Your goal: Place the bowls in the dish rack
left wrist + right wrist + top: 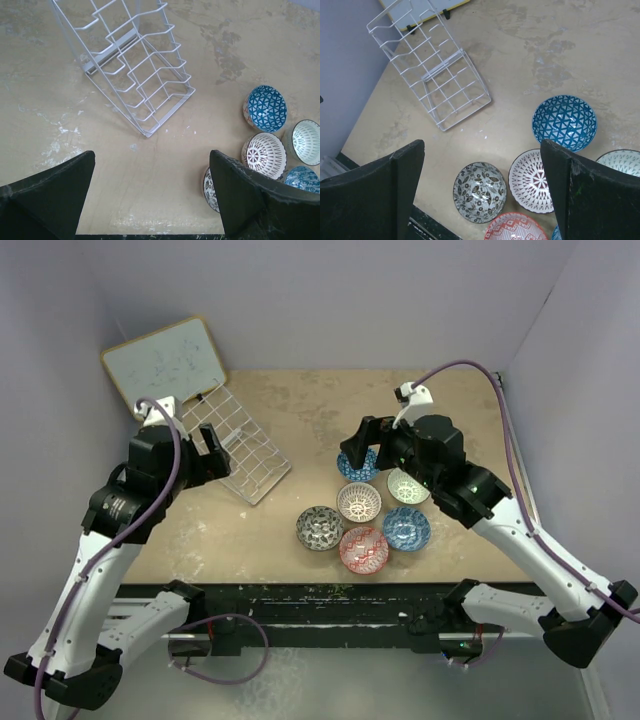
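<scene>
The dish rack [243, 448] stands tilted on the left part of the desk [300, 400]. It is a white wire grid, and its far end is near a whiteboard [163, 364] propped in the far-left corner.

All six bowls sit upright on the desk in a tight cluster to the right of the rack and apart from it.
- The blue bowl with a triangle pattern [564, 121] is the farthest.
- The cream bowl with a teal inside [407, 486] is to its right and a little nearer.
- The cream bowl with a dark red spoke pattern [359, 502] is in the middle of the group.
- The dark grey bowl [319, 528] is at the near left.
- The red bowl [364, 548] is the nearest.
- The second blue bowl [407, 528] is at the near right.

Neighbouring bowls touch or nearly touch.

The right pincer [481, 150] is released, with its two dark fingers spread wide and nothing between them. In the top view it hangs over the far side of the cluster, above the triangle-patterned bowl. It is not gripping any bowl.

The left pincer [151, 160] is also released, wide apart and empty. It hangs by the left edge of the rack. Its wrist camera shows bare desk between the fingers, with the rack just beyond them.
</scene>
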Controlling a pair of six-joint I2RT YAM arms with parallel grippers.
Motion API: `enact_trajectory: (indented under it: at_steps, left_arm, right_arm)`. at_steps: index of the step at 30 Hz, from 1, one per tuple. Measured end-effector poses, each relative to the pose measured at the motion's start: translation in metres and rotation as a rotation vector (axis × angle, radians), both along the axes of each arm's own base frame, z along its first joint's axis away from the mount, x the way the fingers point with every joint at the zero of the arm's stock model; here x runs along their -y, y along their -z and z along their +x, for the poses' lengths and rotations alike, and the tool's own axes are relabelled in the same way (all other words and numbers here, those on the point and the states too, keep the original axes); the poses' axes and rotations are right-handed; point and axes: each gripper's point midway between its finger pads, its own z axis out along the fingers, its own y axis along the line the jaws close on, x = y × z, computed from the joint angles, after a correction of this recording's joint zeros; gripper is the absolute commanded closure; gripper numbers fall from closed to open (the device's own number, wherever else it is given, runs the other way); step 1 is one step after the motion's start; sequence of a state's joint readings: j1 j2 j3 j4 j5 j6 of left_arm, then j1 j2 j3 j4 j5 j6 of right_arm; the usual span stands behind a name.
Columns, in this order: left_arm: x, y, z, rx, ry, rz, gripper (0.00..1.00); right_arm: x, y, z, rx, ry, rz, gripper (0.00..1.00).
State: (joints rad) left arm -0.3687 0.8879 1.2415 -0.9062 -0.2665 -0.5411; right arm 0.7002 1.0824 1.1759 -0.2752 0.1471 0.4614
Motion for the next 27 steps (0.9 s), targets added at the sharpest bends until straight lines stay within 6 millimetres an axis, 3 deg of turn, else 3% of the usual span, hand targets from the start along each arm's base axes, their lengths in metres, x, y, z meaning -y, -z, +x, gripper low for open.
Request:
enact_trajectory:
  at_steps: [15, 21, 24, 27]
  left_arm:
    - [-0.009, -0.029, -0.012, 0.139, 0.015, 0.005, 0.01]
    - [-0.006, -0.044, -0.024, 0.211, 0.086, 0.013, 0.01]
    - [-0.009, -0.050, -0.030, 0.238, 0.096, 0.024, 0.01]
    - [-0.013, -0.050, -0.035, 0.240, 0.090, 0.029, 0.01]
  right_arm:
    - [0.002, 0.009, -0.002, -0.099, 0.088, 0.111, 0.00]
    - [0.008, 0.022, -0.007, -0.089, 0.080, 0.084, 0.00]
    - [0.003, 0.037, 0.001, -0.115, 0.077, 0.020, 0.00]
    - [-0.007, 0.068, 0.007, -0.174, 0.061, -0.056, 0.00]
